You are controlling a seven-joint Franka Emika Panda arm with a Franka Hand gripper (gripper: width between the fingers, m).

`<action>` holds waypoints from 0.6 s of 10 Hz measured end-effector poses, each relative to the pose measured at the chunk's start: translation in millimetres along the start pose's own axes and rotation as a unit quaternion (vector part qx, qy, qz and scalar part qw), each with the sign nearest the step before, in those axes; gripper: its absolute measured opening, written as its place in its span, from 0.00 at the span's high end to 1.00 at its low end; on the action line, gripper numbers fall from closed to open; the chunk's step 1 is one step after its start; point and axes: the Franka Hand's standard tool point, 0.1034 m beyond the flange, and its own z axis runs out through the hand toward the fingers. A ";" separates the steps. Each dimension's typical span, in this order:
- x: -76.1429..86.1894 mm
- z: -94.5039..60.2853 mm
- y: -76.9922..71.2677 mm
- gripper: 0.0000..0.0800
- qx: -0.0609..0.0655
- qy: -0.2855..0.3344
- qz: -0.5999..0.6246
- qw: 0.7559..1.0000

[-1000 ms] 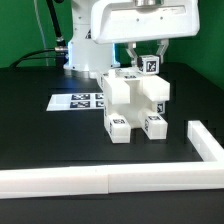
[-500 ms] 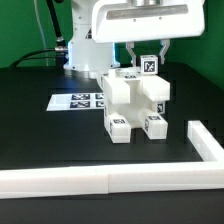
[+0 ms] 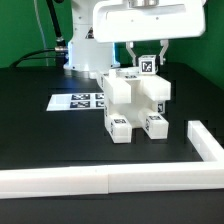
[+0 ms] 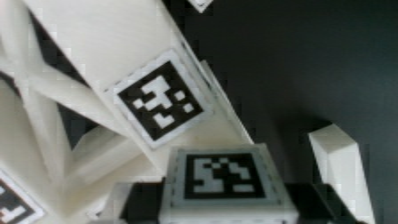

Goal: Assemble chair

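The part-built white chair [image 3: 135, 105] stands mid-table, a blocky body with tagged feet at its front. My gripper [image 3: 148, 62] hangs over its back right top corner, shut on a small white tagged piece [image 3: 149, 67] that sits at or just above the chair's top. In the wrist view the same tagged piece [image 4: 217, 178] fills the space between the two dark fingers [image 4: 139, 200], with my gripper [image 4: 222, 203] closed against its sides. Beyond it lie the chair's slanting white surfaces and a large tag [image 4: 164, 95]. Whether the piece touches the chair I cannot tell.
The marker board [image 3: 78, 100] lies flat on the black table at the exterior view's left of the chair. A long white border rail [image 3: 100, 180] runs along the front and turns up the right side [image 3: 207, 143]. The arm's white base [image 3: 88, 50] stands behind.
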 end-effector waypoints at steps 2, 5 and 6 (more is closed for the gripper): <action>-0.8 0.1 -0.9 0.64 0.002 -0.002 0.066 0.998; -1.8 0.3 -2.1 0.64 0.005 -0.004 0.161 0.987; -2.2 0.3 -2.4 0.64 0.005 -0.004 0.191 0.982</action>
